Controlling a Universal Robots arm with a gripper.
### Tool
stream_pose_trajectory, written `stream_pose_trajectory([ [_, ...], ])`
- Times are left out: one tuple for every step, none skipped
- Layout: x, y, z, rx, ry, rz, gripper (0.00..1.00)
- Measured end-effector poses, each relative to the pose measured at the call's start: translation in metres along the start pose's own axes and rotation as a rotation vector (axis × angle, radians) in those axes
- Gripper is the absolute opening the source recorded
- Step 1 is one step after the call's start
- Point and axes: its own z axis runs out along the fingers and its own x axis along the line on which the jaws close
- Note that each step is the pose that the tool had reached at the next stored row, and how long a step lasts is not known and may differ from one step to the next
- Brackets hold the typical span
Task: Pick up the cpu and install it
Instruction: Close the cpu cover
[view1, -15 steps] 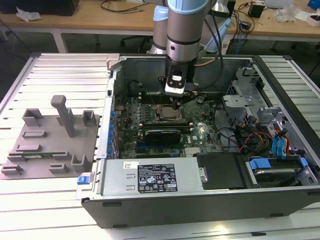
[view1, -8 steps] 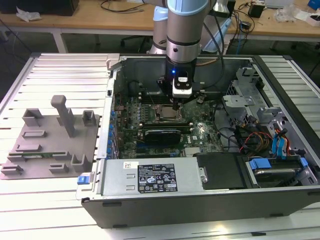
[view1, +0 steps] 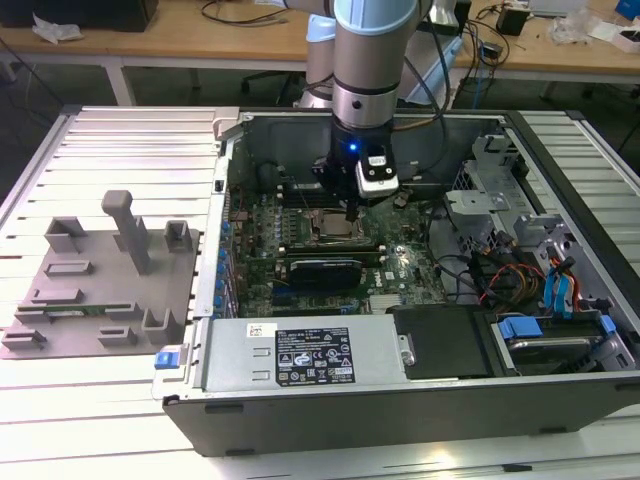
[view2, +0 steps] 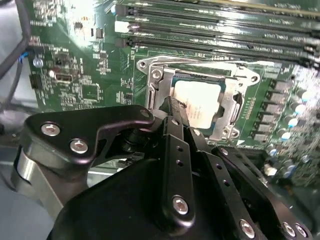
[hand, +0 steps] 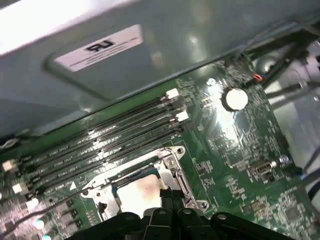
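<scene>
Inside the open computer case (view1: 300, 425) on the slatted tabletop (view1: 130, 140), the cpu (view2: 200, 100) is lying flat in the motherboard socket (view2: 152, 75), and the end effector (view2: 172, 106) is pointing straight down at one edge of it, fingers (view2: 174, 125) pressed together and gripping nothing; contact is unclear

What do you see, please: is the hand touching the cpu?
Cannot tell. In the second wrist view the tip of the hand overlaps the edge of the cpu lying in the socket, hiding any contact or gap.
</scene>
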Motion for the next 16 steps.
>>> stream_pose_trajectory([
  [0.0, 0.0, 0.0005, -0.0013, 0.0002, -0.036, 0.11],
  [0.0, 0.0, 0.0005, -0.0012, 0.0001, -0.053, 0.11],
  [0.0, 0.0, 0.0005, -0.0012, 0.0, -0.067, 0.11],
  [0.0, 0.0, 0.0006, -0.0019, -0.0001, -0.086, 0.11],
  [0.0, 0.0, 0.0006, -0.0021, -0.0001, -0.09, 0.11],
  [0.0, 0.0, 0.0006, -0.0022, 0.0, -0.09, 0.11],
  [0.0, 0.0, 0.0006, -0.0021, -0.0001, -0.091, 0.11],
  [0.0, 0.0, 0.0006, -0.0016, 0.0014, -0.091, 0.11],
  [-0.0002, 0.0001, 0.0008, 0.0014, 0.0106, -0.091, 0.11],
  [-0.0008, 0.0003, 0.001, 0.0101, 0.0325, -0.091, 0.11],
  [-0.0012, 0.0005, 0.0011, 0.0174, 0.0502, -0.091, 0.11],
  [-0.0014, 0.0006, 0.0012, 0.0218, 0.061, -0.091, 0.11],
  [-0.0014, 0.0005, 0.0011, 0.0222, 0.0615, -0.091, 0.11],
  [-0.0014, 0.0005, 0.0011, 0.0223, 0.0616, -0.091, 0.11],
  [-0.0014, 0.0006, 0.0012, 0.0227, 0.0616, -0.091, 0.11],
  [-0.0014, 0.0006, 0.0012, 0.0232, 0.0614, -0.096, 0.11],
])
